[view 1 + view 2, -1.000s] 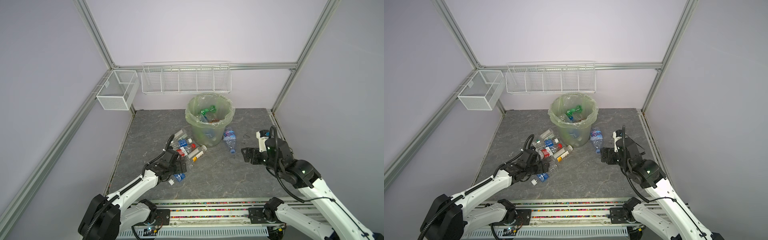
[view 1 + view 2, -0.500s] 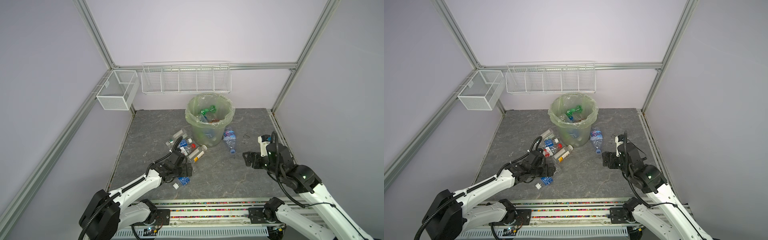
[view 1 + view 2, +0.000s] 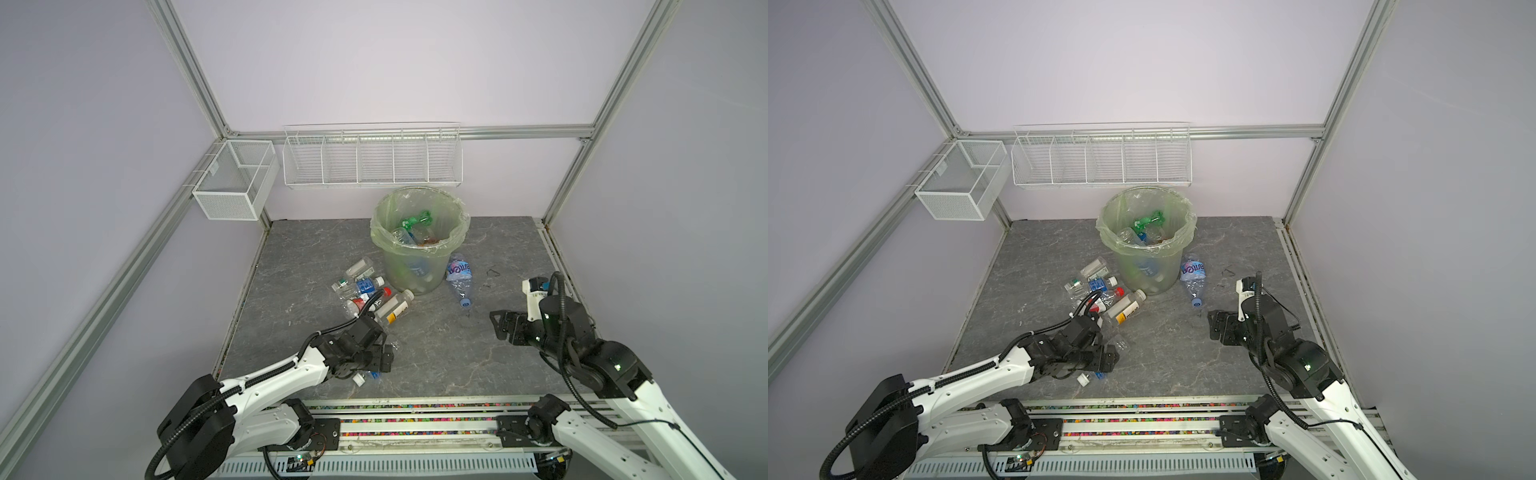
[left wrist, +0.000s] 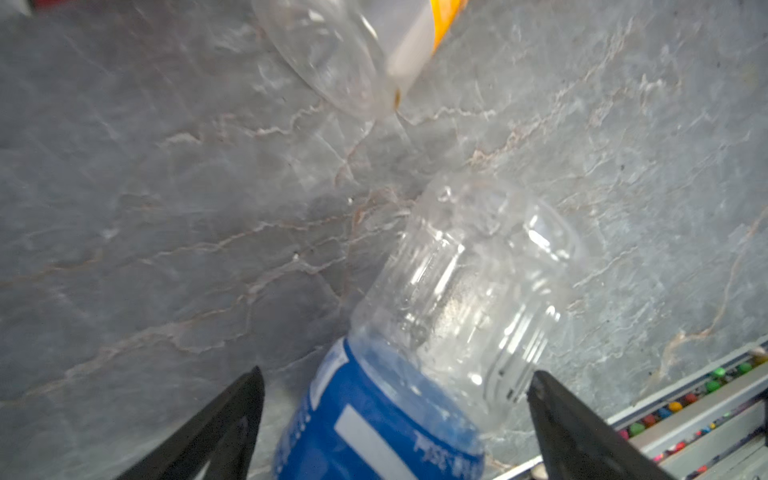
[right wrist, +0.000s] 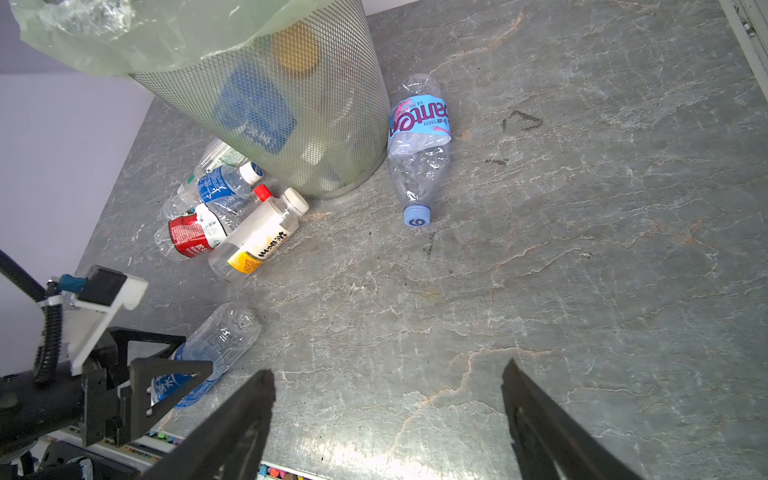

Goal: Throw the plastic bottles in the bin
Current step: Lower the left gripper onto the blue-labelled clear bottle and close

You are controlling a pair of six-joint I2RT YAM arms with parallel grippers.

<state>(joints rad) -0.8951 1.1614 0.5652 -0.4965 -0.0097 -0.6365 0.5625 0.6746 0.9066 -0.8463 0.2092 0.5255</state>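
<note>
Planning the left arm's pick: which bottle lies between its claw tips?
The clear dark-blue-labelled bottle, lying alone nearest the front; the open left claw straddles it.

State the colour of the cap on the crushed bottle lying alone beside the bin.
Pale blue; the cap shows best in the right wrist view.

Left arm (image 3: pixel 274 376): white shell links, black joint housings, small dark screw holes along the shell.
Right arm (image 3: pixel 648 419): the same white and black, with green lights (image 3: pixel 618 366) on the black joints.
Cables (image 3: pixel 559 299): black ribbed conduit over each wrist.
Left gripper (image 4: pixel 395 376): black, open triangular finger frames with silver screws.
Right gripper (image 5: pixel 386 370): black tapering fingers.
Camera mount (image 5: pixel 104 291): white bracket, blue plug.
</note>
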